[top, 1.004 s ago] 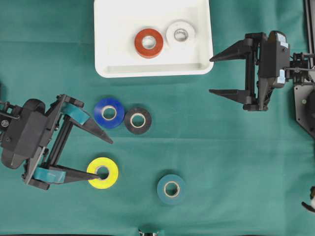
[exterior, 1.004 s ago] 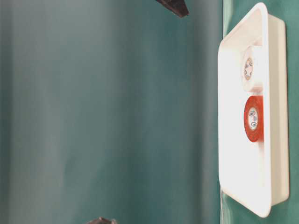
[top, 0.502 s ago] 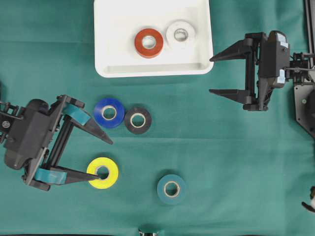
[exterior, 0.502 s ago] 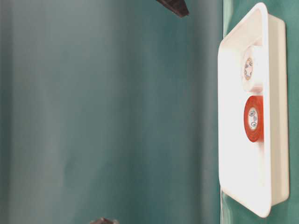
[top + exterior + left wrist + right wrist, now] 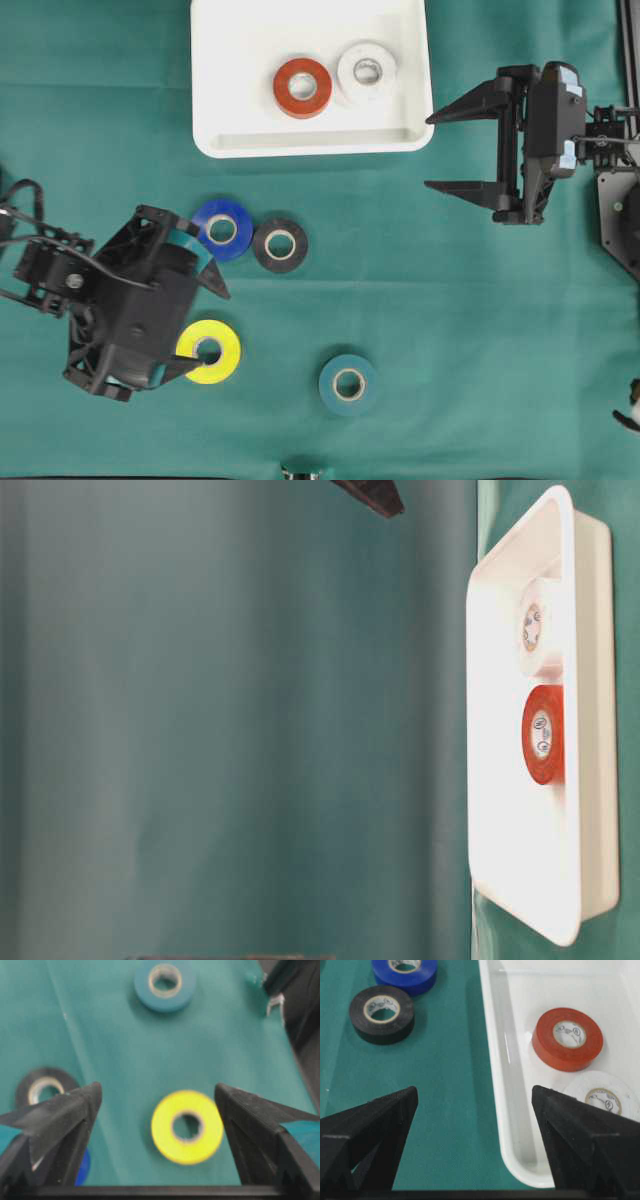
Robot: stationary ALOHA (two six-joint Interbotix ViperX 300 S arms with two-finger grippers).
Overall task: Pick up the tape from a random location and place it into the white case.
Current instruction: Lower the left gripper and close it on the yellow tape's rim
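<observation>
Left hand [image 5: 157, 1105] astride yellow tape [image 5: 187, 1127]

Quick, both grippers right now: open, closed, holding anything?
Left gripper: open, holding nothing, fingers either side of the yellow tape.
Right gripper: open, holding nothing, beside the white case.

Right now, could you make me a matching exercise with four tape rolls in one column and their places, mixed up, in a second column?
Column one:
1. red tape roll
2. yellow tape roll
3. black tape roll
4. teal tape roll

Column two:
A. alone on the cloth, nearest the bottom edge of the overhead view
B. in the white case, beside the white roll
C. between the open left claw tips
D. touching the blue roll

Pairs: 1-B, 2-C, 3-D, 4-A
</observation>
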